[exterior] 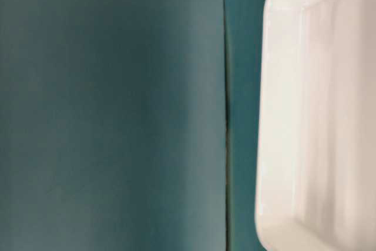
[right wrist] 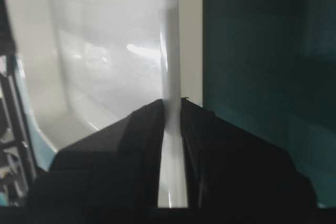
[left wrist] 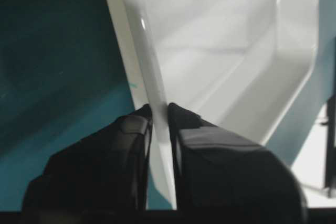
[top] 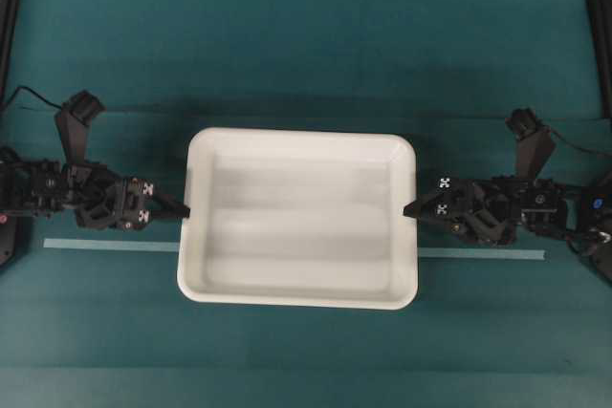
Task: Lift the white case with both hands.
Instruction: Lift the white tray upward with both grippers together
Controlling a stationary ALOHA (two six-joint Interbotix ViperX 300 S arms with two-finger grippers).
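The white case [top: 301, 220] is a large shallow tray with rounded corners, in the middle of the teal table. My left gripper [top: 183, 209] is at the middle of its left rim and is shut on that rim [left wrist: 157, 103], one finger on each side. My right gripper [top: 409, 208] pinches the right rim [right wrist: 171, 77] the same way, shut on it. The table-level view shows only one side of the case [exterior: 317, 116] and the corners at both its ends. Whether the case touches the table cannot be told.
A pale tape strip [top: 110, 246] runs across the table under the case and comes out again on the right [top: 483, 255]. Black frame posts [top: 598, 26] stand at the far corners. A seam in the teal cover [exterior: 225, 110] runs beside the case.
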